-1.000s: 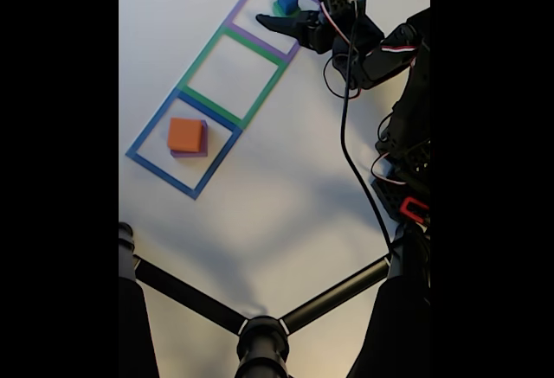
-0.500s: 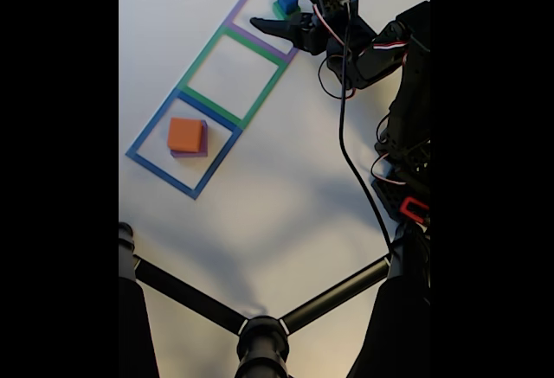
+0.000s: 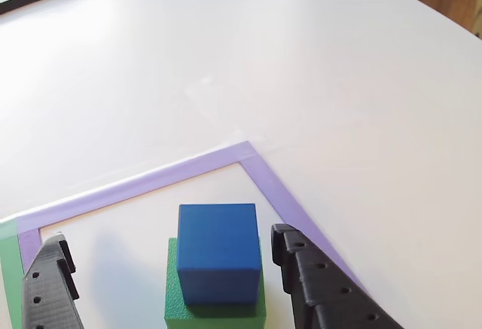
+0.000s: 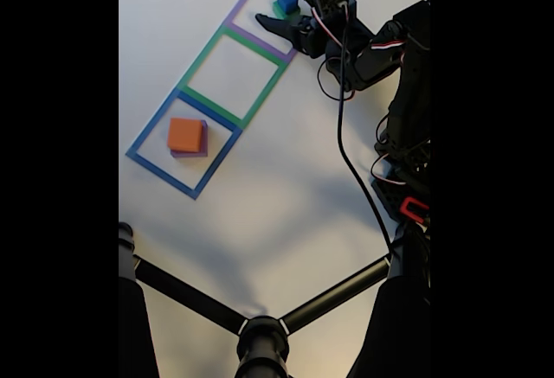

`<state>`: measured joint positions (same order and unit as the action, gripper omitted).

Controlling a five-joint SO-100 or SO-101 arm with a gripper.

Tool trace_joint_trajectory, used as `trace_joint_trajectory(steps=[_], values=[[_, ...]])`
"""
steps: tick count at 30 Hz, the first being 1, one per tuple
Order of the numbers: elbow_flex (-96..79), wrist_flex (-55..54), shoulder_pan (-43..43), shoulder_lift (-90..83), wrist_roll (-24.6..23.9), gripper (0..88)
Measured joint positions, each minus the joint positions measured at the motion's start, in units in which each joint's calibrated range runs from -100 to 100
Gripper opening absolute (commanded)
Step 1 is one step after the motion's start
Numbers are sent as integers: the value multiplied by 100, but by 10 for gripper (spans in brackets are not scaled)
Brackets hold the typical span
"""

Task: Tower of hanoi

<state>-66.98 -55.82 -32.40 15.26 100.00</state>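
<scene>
At the upper right of the fixed view, the gripper (image 4: 284,9) spreads its fingers (image 3: 320,284) wide around the blue cube (image 3: 218,252) stacked on the green cube (image 3: 215,310), apparently lining up to lift it.

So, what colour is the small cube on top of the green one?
Blue cube; clearest in the other view.

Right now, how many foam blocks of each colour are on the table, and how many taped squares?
Blue foam cube: 1
Green foam cube under it: 1
Orange foam block: 1
Purple foam slab under the orange: 1
Taped squares, purple, green, blue: 3
Total: 4 blocks, 3 squares
</scene>
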Motion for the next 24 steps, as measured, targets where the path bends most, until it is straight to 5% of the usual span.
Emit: trace_joint_trajectory(steps=[24], values=[[43,0,150,0,0,144]])
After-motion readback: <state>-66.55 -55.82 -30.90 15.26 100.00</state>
